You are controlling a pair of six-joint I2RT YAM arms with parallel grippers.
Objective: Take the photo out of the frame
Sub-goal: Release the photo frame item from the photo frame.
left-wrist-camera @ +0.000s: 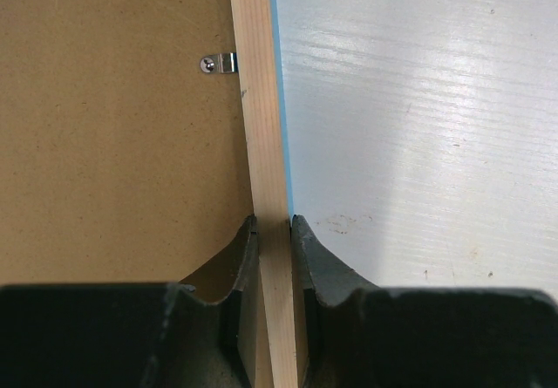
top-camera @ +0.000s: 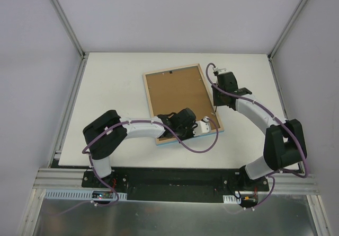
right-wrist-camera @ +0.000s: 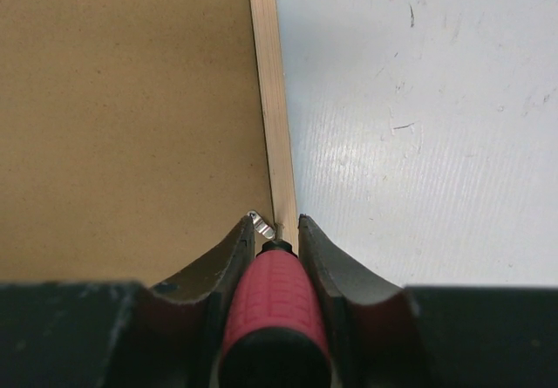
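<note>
The frame [top-camera: 172,70] lies face down on the table, pale wood rim up, with the brown backing board [top-camera: 177,95] filling it. The photo is hidden under that board. My left gripper [top-camera: 181,131] is shut on the frame's front rim [left-wrist-camera: 257,100] near its middle, one finger on each side of the wood [left-wrist-camera: 272,227]. My right gripper [top-camera: 215,99] is at the frame's right edge, shut [right-wrist-camera: 272,224] on a red-handled tool [right-wrist-camera: 275,301]. The tool's tip touches a small metal clip [right-wrist-camera: 261,224] beside the rim [right-wrist-camera: 268,83].
Another metal clip [left-wrist-camera: 218,63] sits on the backing board against the rim, ahead of my left fingers. The white table [top-camera: 116,87] carries the frame. Grey walls and metal posts [top-camera: 66,24] close the table in at the back and sides.
</note>
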